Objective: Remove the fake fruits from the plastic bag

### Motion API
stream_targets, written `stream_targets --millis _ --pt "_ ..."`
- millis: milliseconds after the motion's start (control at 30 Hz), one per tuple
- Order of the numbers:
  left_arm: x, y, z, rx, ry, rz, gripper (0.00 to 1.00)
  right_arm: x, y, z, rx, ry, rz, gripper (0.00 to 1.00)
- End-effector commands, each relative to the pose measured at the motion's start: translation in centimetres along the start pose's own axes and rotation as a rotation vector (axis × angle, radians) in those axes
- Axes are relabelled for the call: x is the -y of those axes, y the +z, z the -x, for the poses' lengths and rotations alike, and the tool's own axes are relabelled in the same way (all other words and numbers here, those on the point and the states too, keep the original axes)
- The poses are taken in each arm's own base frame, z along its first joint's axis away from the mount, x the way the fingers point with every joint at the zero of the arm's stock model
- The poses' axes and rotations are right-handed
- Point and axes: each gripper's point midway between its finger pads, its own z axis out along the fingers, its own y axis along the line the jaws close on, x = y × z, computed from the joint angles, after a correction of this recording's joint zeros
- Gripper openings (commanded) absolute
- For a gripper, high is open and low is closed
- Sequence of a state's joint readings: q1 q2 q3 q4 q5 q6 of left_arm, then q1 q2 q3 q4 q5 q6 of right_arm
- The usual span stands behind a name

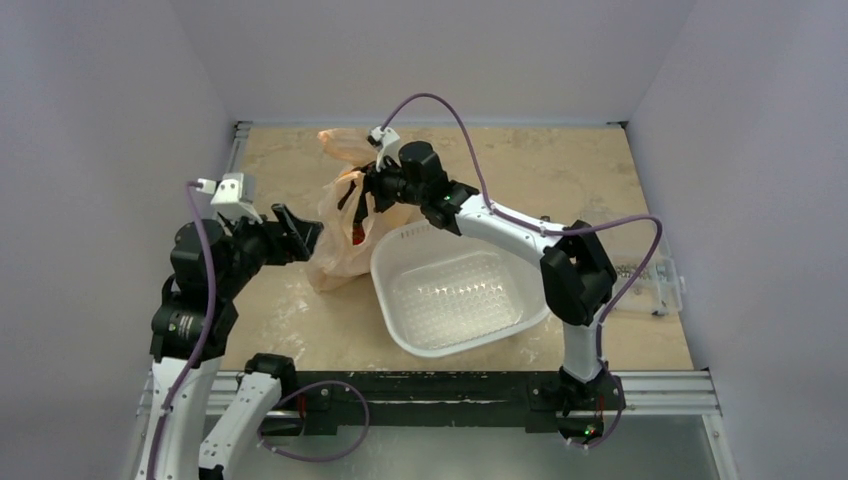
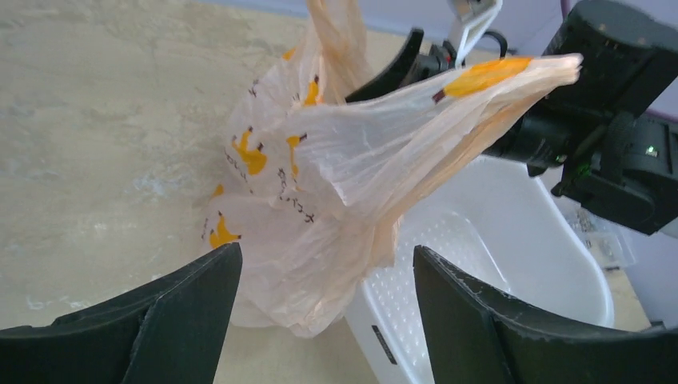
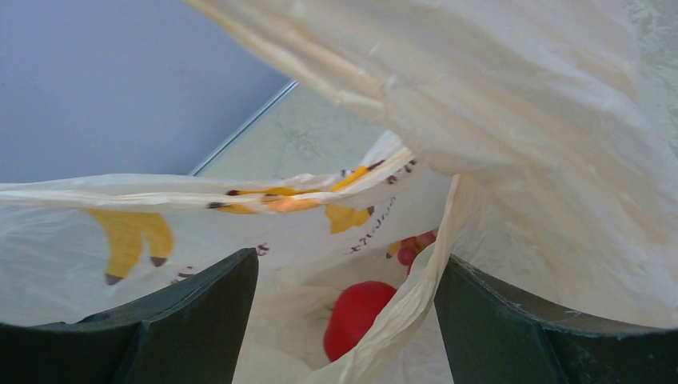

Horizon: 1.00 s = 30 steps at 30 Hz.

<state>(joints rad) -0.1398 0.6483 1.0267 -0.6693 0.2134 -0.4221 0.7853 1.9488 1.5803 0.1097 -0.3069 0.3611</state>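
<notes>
Right wrist view: right gripper, jaws spread wide and clamped on nothing, aimed into the mouth of the plastic bag, whose film drapes over and between the fingers. Fake fruits lie straight ahead and below, at the bag's bottom: one glossy red ball, a reddish grape bunch just beyond it, others hidden. Bag: thin, crinkled, peach, banana print; slumped on the table against the left wall of the white basin, long axis running far to near. Left gripper: likewise wide apart and empty, just left of the bag, outside it. Right arm judged nearer the fruit.
</notes>
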Motion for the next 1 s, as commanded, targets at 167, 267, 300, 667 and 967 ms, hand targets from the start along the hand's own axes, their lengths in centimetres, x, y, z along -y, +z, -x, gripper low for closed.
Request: stream_targets --millis 167,267,300,667,967 --pt "-0.4 0.9 8.1 0.033 0.118 0.149 0.88 -0.3 -5.0 5.3 0.13 -0.064 -0.134 0.79" --pt "1.0 4.3 8.7 -0.046 0.115 0.046 0.88 0.8 -6.5 6.5 0.168 -0.028 -0.23 0.79" --pt "1.4 5.5 8.7 -0.073 0.11 0.008 0.88 0.8 -6.8 6.7 0.176 -0.018 -0.244 0.79" --pt "0.6 14.0 3.1 -0.369 0.081 -0.148 0.89 0.6 -10.2 7.1 0.205 -0.036 -0.295 0.75" --pt "-1.6 15.0 1.2 -0.389 0.127 -0.09 0.36 -2.7 -9.8 6.3 0.18 -0.139 -0.186 0.54"
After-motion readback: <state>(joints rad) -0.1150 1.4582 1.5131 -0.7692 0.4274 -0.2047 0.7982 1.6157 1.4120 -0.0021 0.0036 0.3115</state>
